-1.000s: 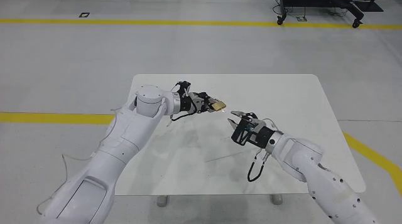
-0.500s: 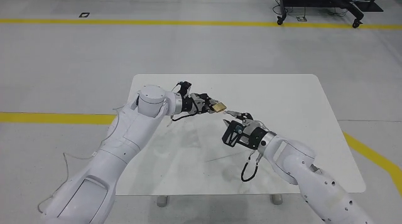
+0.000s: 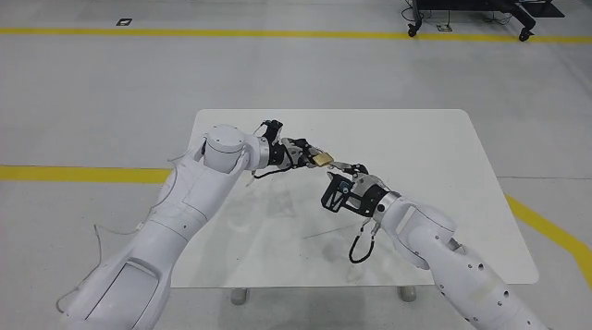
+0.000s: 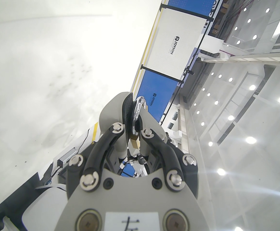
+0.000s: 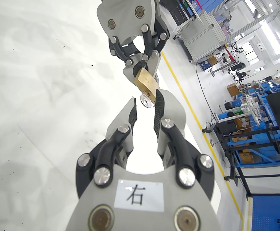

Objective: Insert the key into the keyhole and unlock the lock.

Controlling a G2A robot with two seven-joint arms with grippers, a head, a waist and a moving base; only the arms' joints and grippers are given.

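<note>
Top view: the key is too small to make out here, and the gap between the two hands is hard to read. The left hand (image 3: 310, 154) is gripping the lock (image 3: 322, 157), a small brass block jutting past its fingertips above the white counter (image 3: 444, 145). The right hand (image 3: 340, 171) is sitting just beside the lock's free end, fingertips pointing at it.

Left wrist view: the pale fingers of the left hand (image 4: 133, 115) are hiding nearly all of the lock (image 4: 135, 143). Only a sliver of brass is showing between them, toward the palm. A round silvery rim is peeking out at the fingertips, and I cannot tell what it is. The fingers are pinching narrow on the lock.

Right wrist view: one end of the lock (image 5: 147, 81) is lying buried between the pads of the left hand (image 5: 142, 72). Its body is a smooth brass slab with rounded corners. The key (image 5: 146, 102) is sticking out of the end facing the right hand, showing a flat, round, shiny metal head while its blade is hidden. The right hand (image 5: 146, 99) is standing open, its ribbed black pads flanking the key head. One pad is lying close against the lock's corner, and contact cannot be told.
</note>
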